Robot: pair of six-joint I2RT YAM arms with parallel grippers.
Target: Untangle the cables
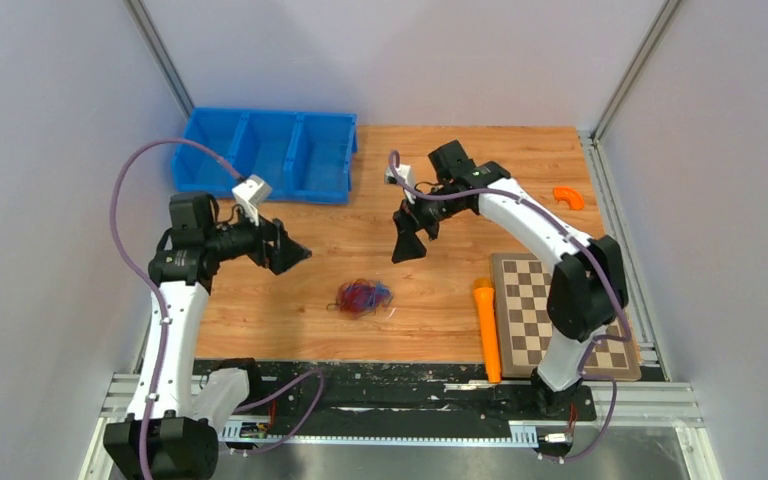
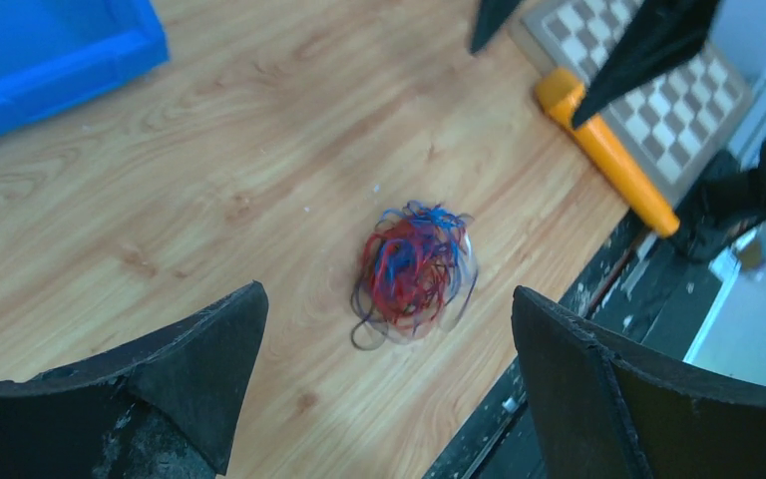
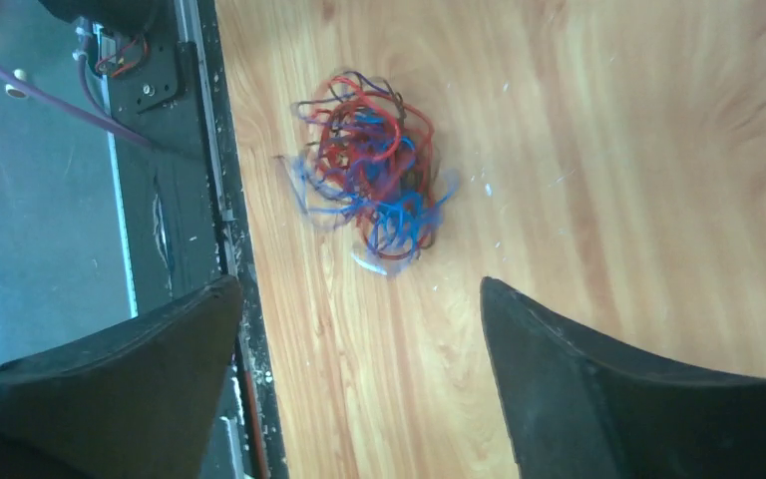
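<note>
Left gripper (image 1: 290,250): fingers are standing wide apart, holding nothing. Right gripper (image 1: 410,238): fingers are likewise spreading wide, gripping nothing. Both are hovering above the wooden table (image 1: 290,310), touching neither it nor the wires. The cables (image 1: 363,297), red, blue and black, are lying in one tight ball close to the table's near edge, between the grippers and left of the orange tool (image 1: 486,330). Recommendation: each gripper should pinch one outer loop on opposite sides and draw apart slowly, rather than lifting the whole ball.
</note>
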